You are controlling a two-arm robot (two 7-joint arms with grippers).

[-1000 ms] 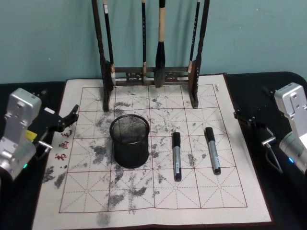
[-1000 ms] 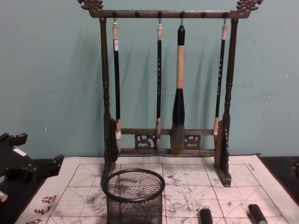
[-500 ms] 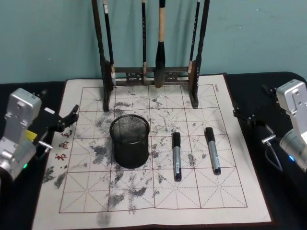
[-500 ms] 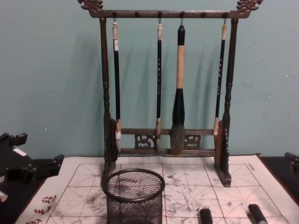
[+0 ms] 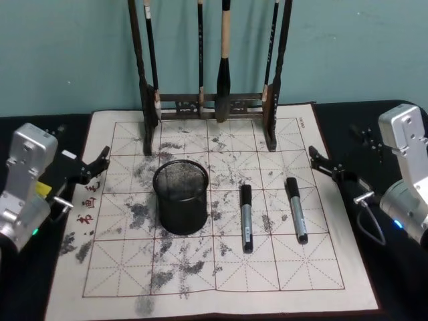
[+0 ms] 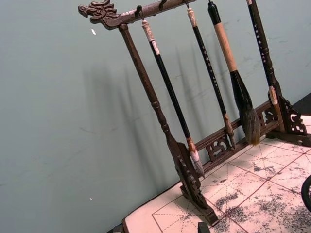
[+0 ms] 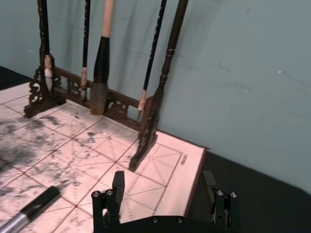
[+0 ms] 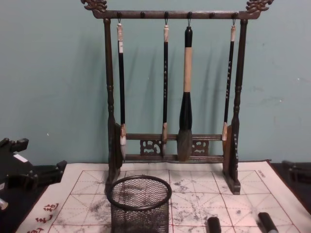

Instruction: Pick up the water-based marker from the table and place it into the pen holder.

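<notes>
While jaws are spread wide and empty, right gripper [image 7: 164, 187] is held at mat's [image 5: 321, 267] right edge, moved inward since before | left gripper [image 5: 81, 144] parked open left of mat | marker [image 5: 297, 208] and twin marker [image 5: 247, 217] laid on mat right of pen holder [image 5: 180, 196]

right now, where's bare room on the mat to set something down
Widest free patch: front of the mat, nearer than the pen holder and both markers. Also left of the pen holder, toward the left end effector. Crowded: between the markers, by the rack, and by the right end effector.
</notes>
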